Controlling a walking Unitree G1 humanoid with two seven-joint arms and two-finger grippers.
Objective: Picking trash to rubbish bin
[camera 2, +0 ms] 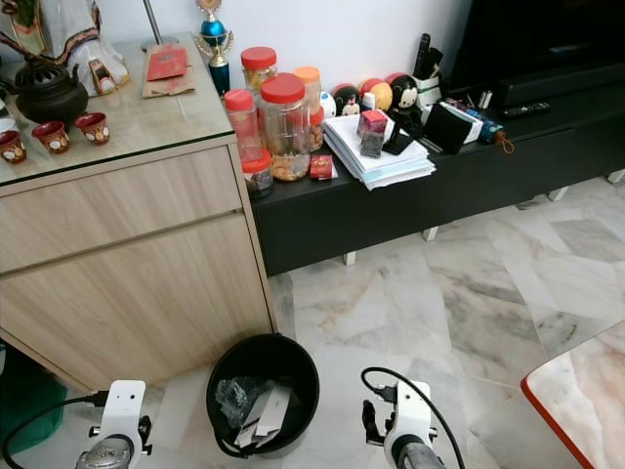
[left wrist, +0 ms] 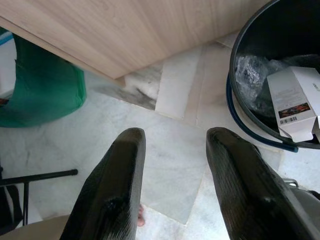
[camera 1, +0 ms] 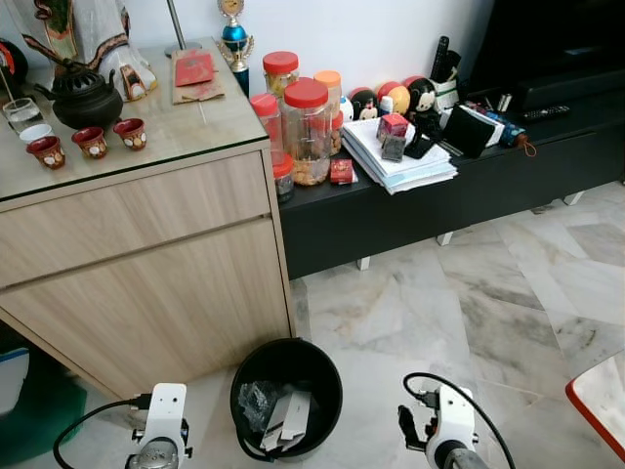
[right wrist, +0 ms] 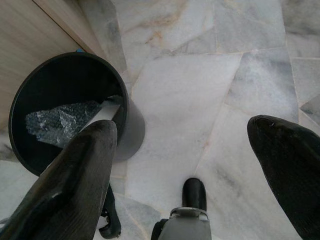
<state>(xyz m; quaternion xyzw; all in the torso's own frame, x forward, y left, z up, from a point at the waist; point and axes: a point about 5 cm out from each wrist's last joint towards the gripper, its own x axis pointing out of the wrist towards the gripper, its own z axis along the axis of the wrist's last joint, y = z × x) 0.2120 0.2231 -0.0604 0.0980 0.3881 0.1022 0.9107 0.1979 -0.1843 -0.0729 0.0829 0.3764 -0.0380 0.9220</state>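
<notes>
Bin point(camera 1: 314, 363) (trash inside) between hands

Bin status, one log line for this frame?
bin: holds white box, crumpled plastic | left gripper: open, empty | right gripper: open, empty

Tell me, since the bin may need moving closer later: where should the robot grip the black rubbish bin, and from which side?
Grip the rubbish bin by its upper rim, coming from above with one finger inside and one outside. The wall is too wide for open jaws to span, while the rim is thin and exposed. The side away from the cabinet looks freer, nearest the right gripper.
</notes>
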